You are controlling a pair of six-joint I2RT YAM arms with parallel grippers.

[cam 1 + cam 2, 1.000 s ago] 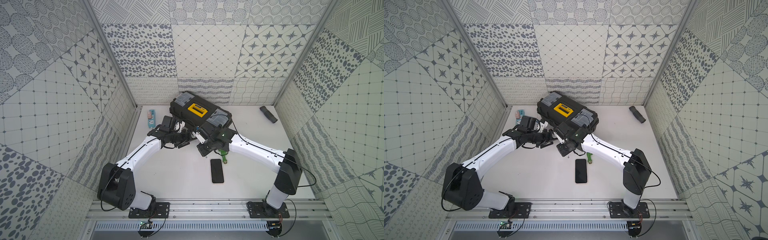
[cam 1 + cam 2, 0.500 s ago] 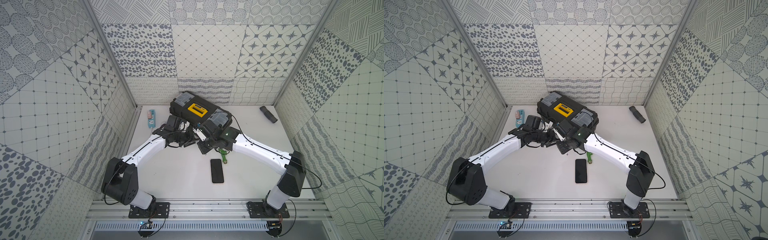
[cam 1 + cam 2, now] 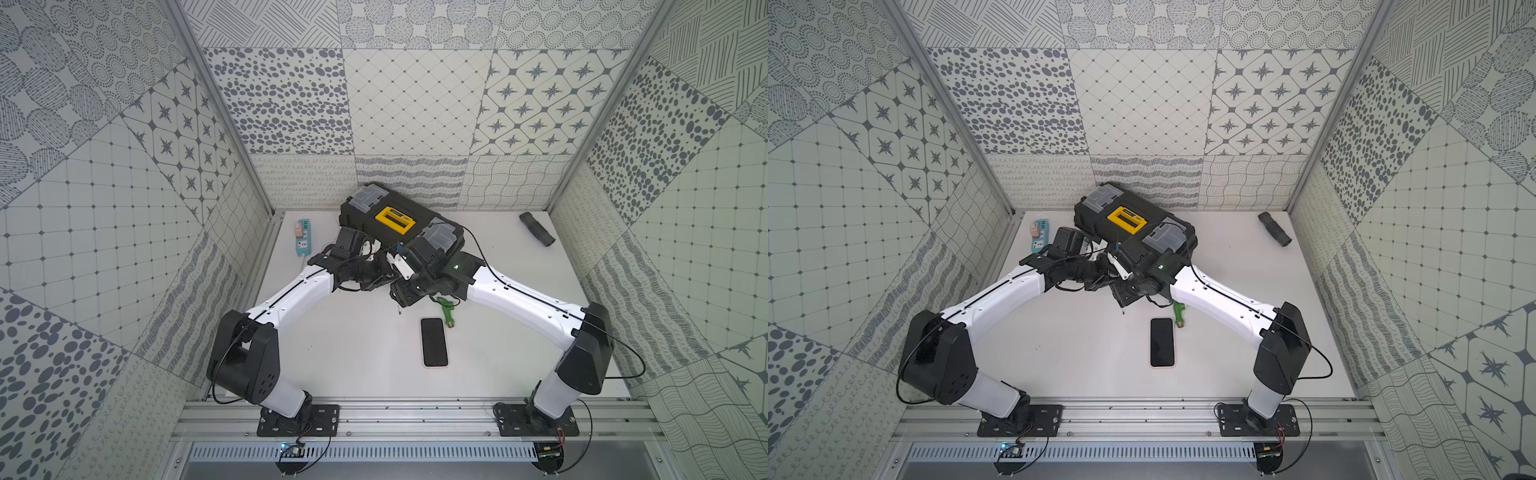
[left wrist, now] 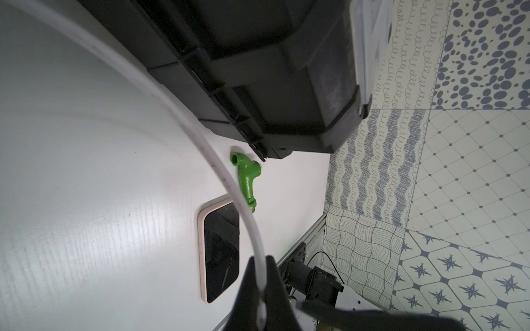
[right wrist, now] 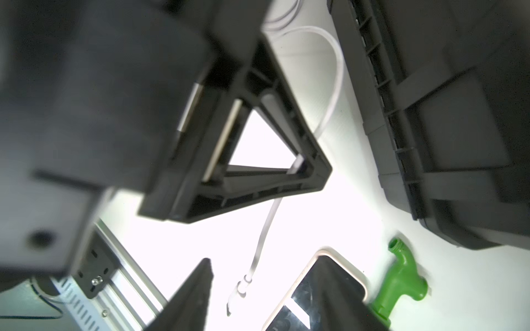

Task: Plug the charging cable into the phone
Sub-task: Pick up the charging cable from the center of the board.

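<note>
The left claw [image 4: 260, 269] is clamped on the charging cable [image 4: 213, 164], its two fingers pressed together on the thin white line some way back from the free end, so the last stretch hangs loose. In the right wrist view the plug [image 5: 240, 288] dangles between the spread fingers of the right claw [image 5: 265, 266], which stands apart and holds nothing. That arrangement reads as a regrip: one claw holds the cable up off the counter [image 3: 353, 365] while the other is free to take the plug itself, close to the tip, where it can be steered. The phone [image 3: 434, 341] lies flat, screen up, below the middle of the frame in both top views, near the claws but apart from them, with one short end turned toward them. A green fitting [image 3: 448, 312] lies just beside that end. The black toolbox [image 3: 399, 224] sits behind the claws, toward the upper middle of the frame. Nothing is plugged in yet. The plug likely needs a firm pinch and lining up with the port on the phone's short edge, which the pictures do not show.
</note>
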